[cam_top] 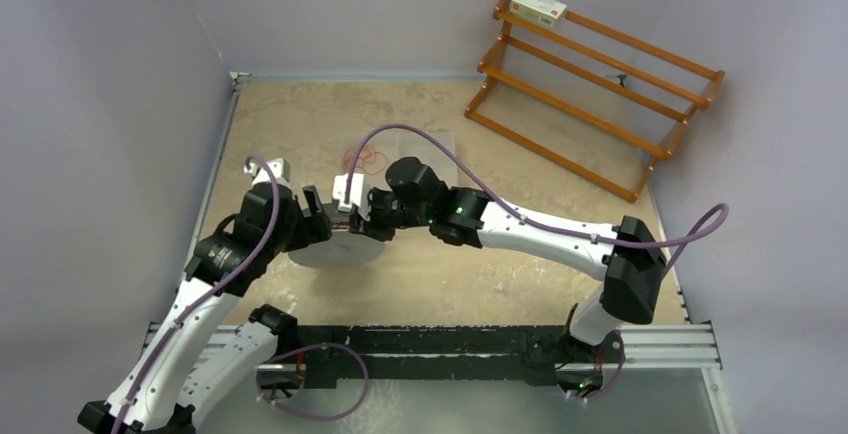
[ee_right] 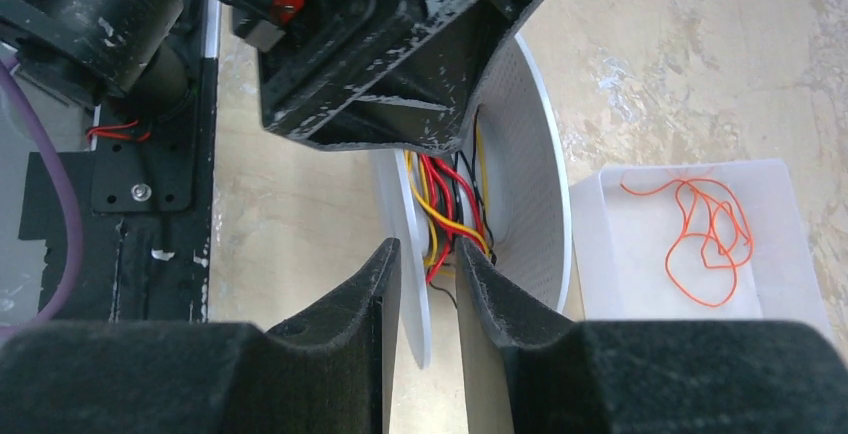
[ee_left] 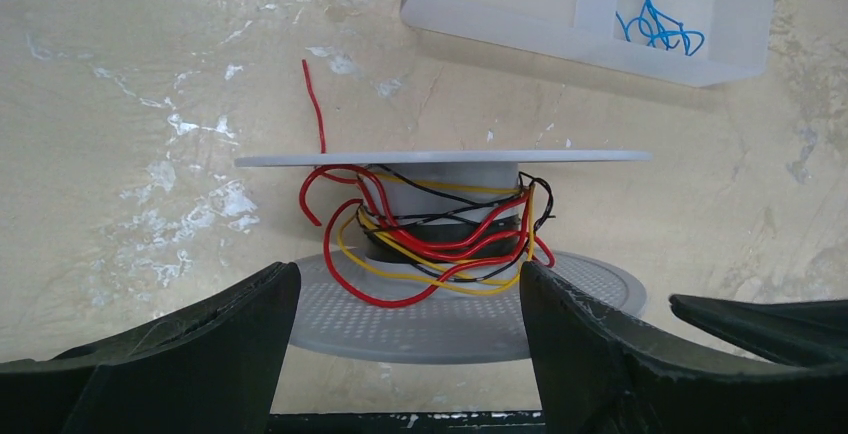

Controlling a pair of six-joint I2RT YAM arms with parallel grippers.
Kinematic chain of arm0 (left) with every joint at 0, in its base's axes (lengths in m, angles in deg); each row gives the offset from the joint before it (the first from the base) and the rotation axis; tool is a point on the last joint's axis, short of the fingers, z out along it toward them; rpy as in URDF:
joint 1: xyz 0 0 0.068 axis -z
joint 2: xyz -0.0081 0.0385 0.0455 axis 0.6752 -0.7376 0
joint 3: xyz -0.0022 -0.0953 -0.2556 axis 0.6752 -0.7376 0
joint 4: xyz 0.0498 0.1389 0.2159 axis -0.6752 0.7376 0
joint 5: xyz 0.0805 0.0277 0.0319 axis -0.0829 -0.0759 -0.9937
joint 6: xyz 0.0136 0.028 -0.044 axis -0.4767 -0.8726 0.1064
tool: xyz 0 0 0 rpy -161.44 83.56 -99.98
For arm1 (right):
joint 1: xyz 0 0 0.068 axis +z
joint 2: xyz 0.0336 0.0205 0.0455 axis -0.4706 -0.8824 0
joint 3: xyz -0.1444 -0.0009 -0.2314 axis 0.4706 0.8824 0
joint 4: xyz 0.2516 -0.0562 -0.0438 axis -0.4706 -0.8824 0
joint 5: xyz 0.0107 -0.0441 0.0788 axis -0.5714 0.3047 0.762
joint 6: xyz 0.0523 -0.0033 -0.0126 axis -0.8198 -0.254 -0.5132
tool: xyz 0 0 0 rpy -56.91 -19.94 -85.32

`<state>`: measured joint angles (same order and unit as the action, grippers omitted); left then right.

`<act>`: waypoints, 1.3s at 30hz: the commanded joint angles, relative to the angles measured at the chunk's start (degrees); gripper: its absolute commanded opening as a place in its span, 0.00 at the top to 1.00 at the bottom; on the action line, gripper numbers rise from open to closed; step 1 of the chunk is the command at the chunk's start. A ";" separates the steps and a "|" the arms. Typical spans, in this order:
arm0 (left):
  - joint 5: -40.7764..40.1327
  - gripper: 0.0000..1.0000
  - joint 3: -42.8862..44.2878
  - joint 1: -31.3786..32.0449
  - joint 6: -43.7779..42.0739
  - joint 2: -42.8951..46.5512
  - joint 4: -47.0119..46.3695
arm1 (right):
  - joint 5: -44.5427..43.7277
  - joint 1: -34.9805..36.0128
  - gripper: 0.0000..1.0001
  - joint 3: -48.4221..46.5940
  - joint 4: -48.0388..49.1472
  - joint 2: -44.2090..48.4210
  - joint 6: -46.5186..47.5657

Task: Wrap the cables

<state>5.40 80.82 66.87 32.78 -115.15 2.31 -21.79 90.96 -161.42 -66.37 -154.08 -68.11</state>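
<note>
Right now the beige tabletop (cam_top: 470, 289) fills most of the room's middle. A wooden rack (cam_top: 598, 82) leans at its two o'clock corner, with a small box (cam_top: 538, 6) on its top shelf. The left arm (cam_top: 190, 324) reaches in from seven o'clock and the right arm (cam_top: 550, 229) from four o'clock; they meet a little toward nine o'clock of the centre, at a grey two-flanged spool (cam_top: 335, 246). A clear two-compartment tray (cam_top: 420, 144) lies near the spool, at its one o'clock.

The left pincer (ee_left: 408, 274) stands wide apart, holding nothing, with the spool just beyond its fingers. The right pincer (ee_right: 428, 249) is only narrowly apart. It is empty just short of the spool, with a sliver of gap showing between its fingers.

Red, yellow and black cables (ee_left: 440, 244) are wound loosely round the spool's core, with one red end sticking up past the flange. A curly red-orange strand (ee_right: 705, 239) lies in one tray compartment, and a blue strand (ee_left: 655, 19) in the other.
</note>
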 commanded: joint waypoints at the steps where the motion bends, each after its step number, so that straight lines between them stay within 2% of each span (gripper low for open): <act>1: 2.85 0.20 -0.63 -0.14 1.85 -0.64 -4.06 | -1.29 0.10 0.70 1.18 2.35 5.53 -1.34; 7: 7.42 0.21 -2.90 -0.10 3.03 -1.47 -6.22 | -3.81 0.07 0.69 4.58 2.99 9.75 -2.47; 17: 6.70 0.21 -0.51 -0.12 2.96 -2.86 -7.43 | -11.27 -0.71 0.65 9.22 3.77 14.00 -4.54; 27: -6.72 0.20 13.53 -0.14 -5.64 -8.82 -1.47 | -11.64 -2.79 0.65 12.15 4.85 15.80 -6.66; 31: -8.79 0.15 16.55 -0.15 -11.95 -10.27 -1.62 | -10.87 -3.33 0.64 13.21 5.53 16.18 -6.87; 39: -3.47 0.12 14.89 3.30 -19.11 -13.82 -4.79 | -9.40 -4.36 0.64 14.18 5.84 16.35 -7.10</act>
<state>-0.63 95.59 68.38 18.97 -127.54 -0.01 -32.06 87.20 -147.56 -63.35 -139.18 -74.49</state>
